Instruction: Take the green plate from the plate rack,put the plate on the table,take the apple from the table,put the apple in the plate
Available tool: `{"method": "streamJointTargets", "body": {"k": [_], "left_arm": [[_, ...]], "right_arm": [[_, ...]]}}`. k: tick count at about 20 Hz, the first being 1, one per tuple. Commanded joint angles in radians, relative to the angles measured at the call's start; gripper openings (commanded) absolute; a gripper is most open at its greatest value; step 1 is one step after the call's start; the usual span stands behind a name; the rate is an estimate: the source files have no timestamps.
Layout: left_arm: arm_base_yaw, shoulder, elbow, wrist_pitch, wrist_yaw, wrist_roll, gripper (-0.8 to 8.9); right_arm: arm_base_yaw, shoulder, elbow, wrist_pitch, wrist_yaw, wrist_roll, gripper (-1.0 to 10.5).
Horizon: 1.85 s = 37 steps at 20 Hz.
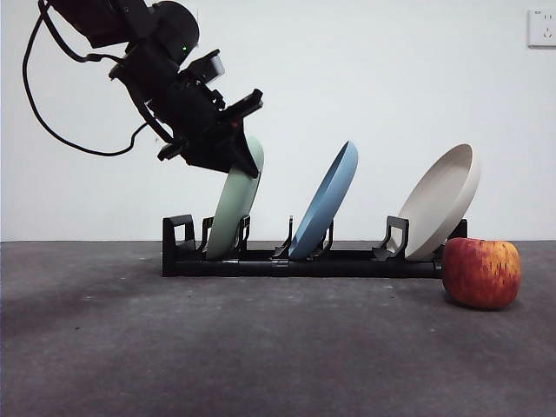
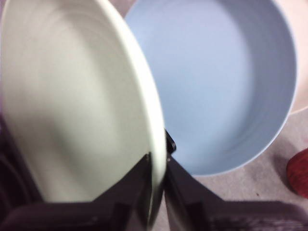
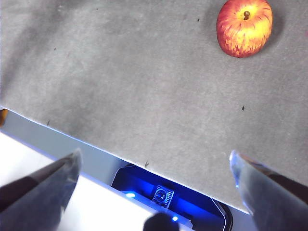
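The green plate [image 1: 233, 207] leans in a left slot of the black plate rack [image 1: 300, 261]. My left gripper [image 1: 243, 152] comes down from the upper left and is shut on the plate's top rim; in the left wrist view its jaws pinch the green plate [image 2: 72, 101] at the rim, left gripper [image 2: 158, 168]. The red apple [image 1: 481, 273] rests on the table [image 1: 261, 347] just right of the rack. My right gripper [image 3: 154, 168] is open above the table's near edge, well away from the apple [image 3: 244, 27].
A blue plate [image 1: 326, 200] stands in the rack's middle slot and a beige plate [image 1: 443, 200] in its right one. The blue plate [image 2: 216, 82] sits to the right of the green one. A wall socket [image 1: 541, 28] is at the upper right.
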Motion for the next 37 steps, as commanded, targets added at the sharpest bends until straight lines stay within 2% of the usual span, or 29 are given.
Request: {"method": "streamJointTargets", "body": {"k": [1, 12, 15, 18, 21, 24, 26, 29, 33, 37], "left_arm": [[0.000, 0.006, 0.000, -0.002, 0.058, -0.006, -0.08], [0.000, -0.124, 0.112, -0.177, 0.061, 0.002, -0.08], [-0.003, -0.209, 0.112, -0.255, 0.061, 0.051, -0.08], [-0.035, -0.303, 0.112, -0.404, 0.047, 0.135, -0.08], [-0.130, -0.389, 0.112, -0.555, -0.129, 0.229, -0.08], [-0.278, -0.413, 0.111, -0.661, -0.334, 0.243, -0.08], [-0.367, -0.401, 0.108, -0.712, -0.433, 0.245, -0.07], [-0.507, -0.369, 0.079, -0.728, -0.592, 0.245, -0.07], [-0.587, -0.340, -0.075, -0.658, -0.654, 0.245, -0.07], [-0.646, -0.327, -0.268, -0.520, -0.719, 0.246, -0.07]], "right_arm": [[0.002, 0.000, 0.003, 0.004, 0.000, 0.003, 6.3], [0.002, 0.000, 0.003, 0.005, 0.001, 0.003, 6.3], [0.002, 0.000, 0.003, 0.005, 0.000, 0.003, 6.3], [0.002, 0.000, 0.003, 0.005, 0.000, 0.009, 6.3], [0.002, 0.000, 0.003, 0.005, 0.000, 0.027, 6.3], [0.002, 0.000, 0.003, 0.005, 0.001, 0.040, 6.3], [0.002, 0.000, 0.003, 0.005, 0.001, 0.045, 6.3], [0.002, 0.000, 0.003, 0.005, 0.000, 0.045, 6.3], [0.002, 0.000, 0.003, 0.004, 0.000, 0.045, 6.3], [0.002, 0.000, 0.003, 0.005, 0.000, 0.044, 6.3]]}}
